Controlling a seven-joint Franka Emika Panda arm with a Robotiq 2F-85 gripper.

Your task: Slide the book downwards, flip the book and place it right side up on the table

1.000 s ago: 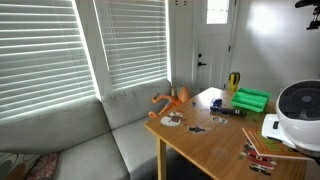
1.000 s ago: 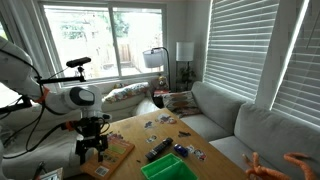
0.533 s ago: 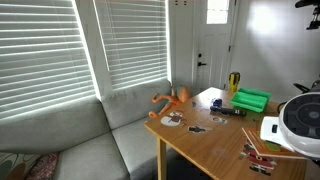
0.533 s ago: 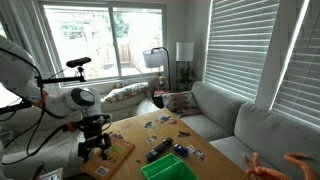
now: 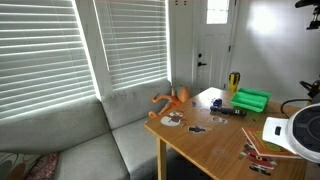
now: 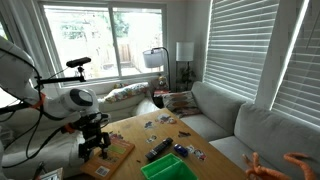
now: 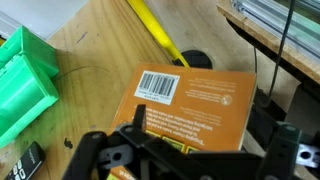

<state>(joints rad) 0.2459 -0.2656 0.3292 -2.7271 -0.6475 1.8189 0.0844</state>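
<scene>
The book (image 7: 195, 100) lies flat on the wooden table (image 7: 95, 40) with its orange cover and barcode up. In the wrist view my gripper (image 7: 205, 132) is open, its black fingers spread just above the book's near part. In an exterior view the gripper (image 6: 95, 140) hangs over the book (image 6: 120, 150) at the table's corner (image 6: 140, 132). In an exterior view only the white arm (image 5: 300, 130) shows above the table (image 5: 215, 145); the book is partly hidden there.
A bright green ridged plastic object (image 7: 22, 85) lies beside the book, also seen in both exterior views (image 6: 165, 168) (image 5: 250, 99). A yellow stick (image 7: 160, 35), a black remote (image 6: 160, 150), scattered cards (image 5: 195, 128) and an orange toy (image 5: 172, 98) are around. A grey couch (image 5: 120, 140) borders the table.
In an exterior view the white arm has tilted slightly. The gripper has shifted slightly over the book. The book has not visibly moved.
</scene>
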